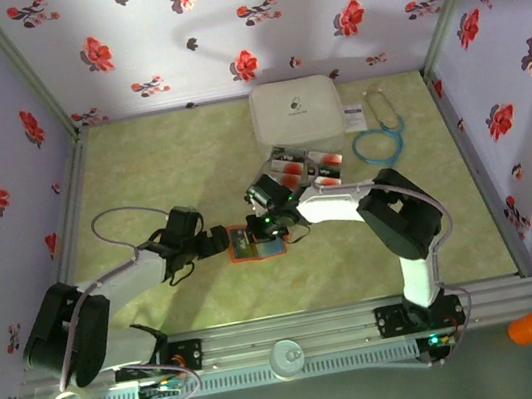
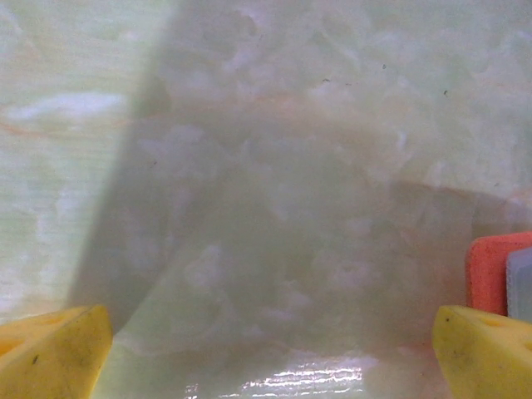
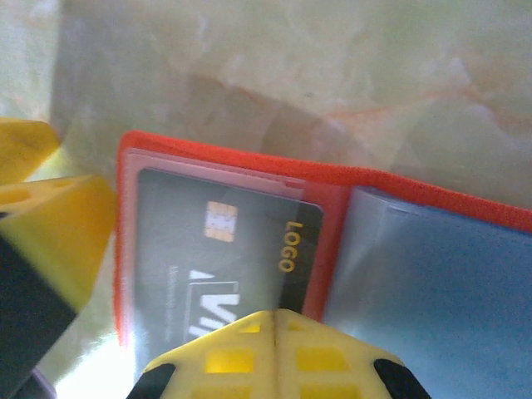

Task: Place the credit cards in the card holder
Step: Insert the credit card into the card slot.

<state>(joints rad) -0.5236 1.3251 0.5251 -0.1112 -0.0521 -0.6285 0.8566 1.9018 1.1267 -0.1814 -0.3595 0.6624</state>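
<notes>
Card holder (image 1: 256, 246): orange, grey-blue inside, lying open and flat on the worktop (image 1: 140, 169) between the two end effectors. One credit card (image 3: 220, 249) sits in the clear pocket of one half. Other credit cards (image 1: 303, 165): loose cluster just in front of the white case (image 1: 296, 110). Left end effector (image 2: 270, 349): jaws wide apart, empty, just beside the holder's edge. Right end effector (image 3: 274, 332): fingertips pressed together over the pocketed card's near edge.
</notes>
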